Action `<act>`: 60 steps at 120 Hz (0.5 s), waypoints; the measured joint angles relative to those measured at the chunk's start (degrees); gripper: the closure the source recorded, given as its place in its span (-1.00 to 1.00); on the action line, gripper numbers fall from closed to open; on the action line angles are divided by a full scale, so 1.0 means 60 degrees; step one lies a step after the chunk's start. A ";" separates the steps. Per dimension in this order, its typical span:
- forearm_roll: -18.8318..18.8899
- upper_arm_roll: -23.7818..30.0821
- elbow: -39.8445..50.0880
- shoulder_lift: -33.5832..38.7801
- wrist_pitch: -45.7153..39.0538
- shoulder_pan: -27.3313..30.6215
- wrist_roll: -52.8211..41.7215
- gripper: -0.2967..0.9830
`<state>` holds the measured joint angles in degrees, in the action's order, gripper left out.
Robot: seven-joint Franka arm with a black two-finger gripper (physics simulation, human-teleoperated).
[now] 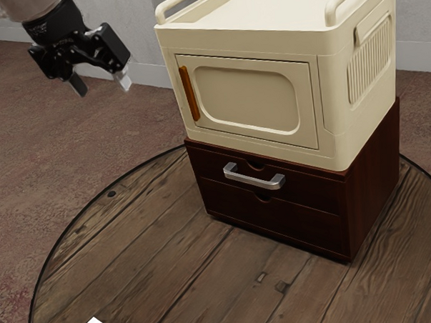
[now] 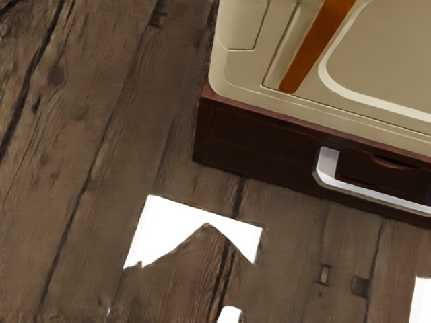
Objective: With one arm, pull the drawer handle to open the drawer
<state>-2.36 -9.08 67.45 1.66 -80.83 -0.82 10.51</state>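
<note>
My black gripper [image 1: 101, 88] hangs at the exterior view's upper left, off to one side of the drawer unit, its two fingers apart with nothing between them. The dark brown drawer unit [image 1: 275, 220] stands on a round wooden table. Its silver handle [image 1: 253, 178] is fixed to the upper drawer front [image 1: 310, 189], which sits flush with the cabinet. In the wrist view the handle [image 2: 377, 196] shows on the dark drawer front [image 2: 259, 145], apart from my hand.
A cream cabinet [image 1: 248, 96] with an orange door handle [image 1: 189, 93] rests on top of the drawer unit. The wooden table [image 1: 155, 257] spreads in front. White patches [image 2: 172, 225] lie on the table in the wrist view.
</note>
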 joint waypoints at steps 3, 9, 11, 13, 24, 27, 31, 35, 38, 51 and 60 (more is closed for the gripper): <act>-0.0006 0.0017 0.0113 0.0090 -0.0002 0.0070 0.0452 -0.50; -0.0008 0.0043 0.0540 0.0329 -0.0063 0.0151 0.1303 -0.50; 0.0002 0.0046 0.0722 0.0431 -0.0097 0.0134 0.1572 -0.50; 0.0012 0.0048 0.0915 0.0534 -0.0145 0.0086 0.1833 -0.50; 0.0050 0.0077 0.1937 0.0935 -0.0537 -0.0470 0.3148 -0.50; 0.0053 0.0082 0.2164 0.1002 -0.0652 -0.0573 0.3473 -0.50; 0.0045 0.0087 0.2512 0.1119 -0.0853 -0.0651 0.3886 -0.50; 0.0034 0.0090 0.2778 0.1189 -0.1056 -0.0682 0.4277 -0.50; 0.0026 0.0091 0.2902 0.1215 -0.1189 -0.0693 0.4556 -0.50; -0.0034 0.0168 0.3461 0.1230 -0.1836 -0.0674 0.5650 -0.50; -0.0093 0.0295 0.3694 0.1167 -0.2288 -0.0667 0.6343 -0.50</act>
<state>-2.92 -7.31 89.62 8.67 -94.55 -4.82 48.57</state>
